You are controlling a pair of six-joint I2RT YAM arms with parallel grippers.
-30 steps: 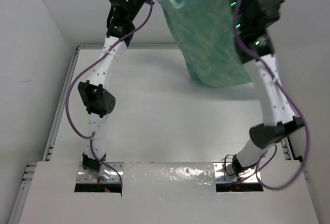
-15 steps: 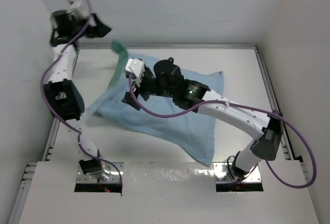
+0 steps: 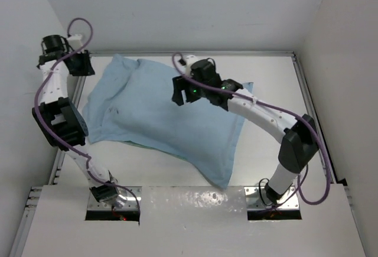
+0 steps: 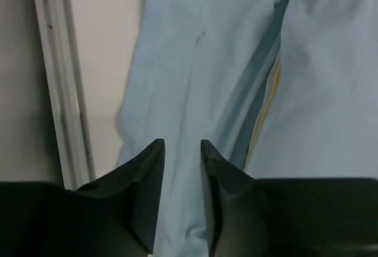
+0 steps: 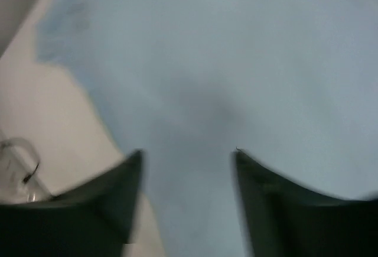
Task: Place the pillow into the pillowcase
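The light-blue pillowcase (image 3: pixel 171 121) lies across the table. The pillow is not in view. A yellow strip shows in a gap in the fabric in the left wrist view. My left gripper (image 3: pixel 78 65) sits at the far left by the case's corner. Its fingers (image 4: pixel 180 147) stand a narrow gap apart over blue fabric (image 4: pixel 195 62). My right gripper (image 3: pixel 180 91) hovers over the top middle of the case. Those jaws (image 5: pixel 188 153) are wide open, with only blue cloth (image 5: pixel 236 62) below.
A metal rail (image 4: pixel 59 91) runs along the table's left edge beside my left gripper. White walls close in on the left, back and right. Bare white table (image 3: pixel 271 74) shows right of the case, and a thin sea-green rim (image 3: pixel 142 146) peeks out at its near edge.
A second ago both grippers held the case high, sea-green side out. It now lies on the table, blue side up, and both grippers have let go. The left arm swung far left.
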